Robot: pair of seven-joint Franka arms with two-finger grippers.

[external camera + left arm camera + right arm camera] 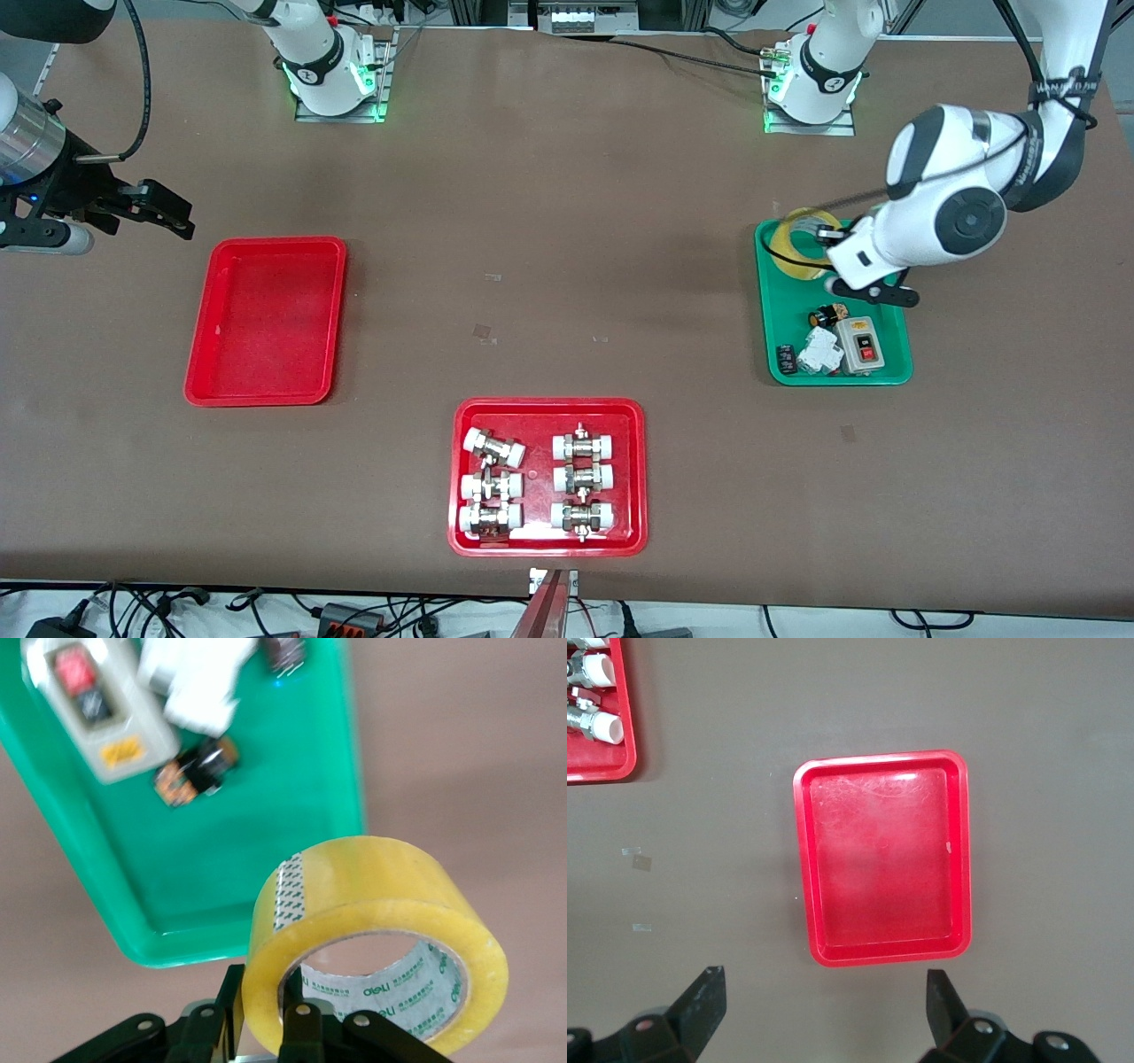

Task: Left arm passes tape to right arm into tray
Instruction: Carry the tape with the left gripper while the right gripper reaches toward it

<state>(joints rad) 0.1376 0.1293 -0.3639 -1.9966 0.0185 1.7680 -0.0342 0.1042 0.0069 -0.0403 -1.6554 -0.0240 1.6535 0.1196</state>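
Tape point(381, 930): translucent yellow roll, pale printed core, in left pincer point(266, 1014).

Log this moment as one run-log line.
left claw: shut on tape, over green tray | right claw: open, waiting | red tray: no tape

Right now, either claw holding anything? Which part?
Left claw grips the tape by its wall, one finger inside the core, over the green tray. Right claw is open, empty.
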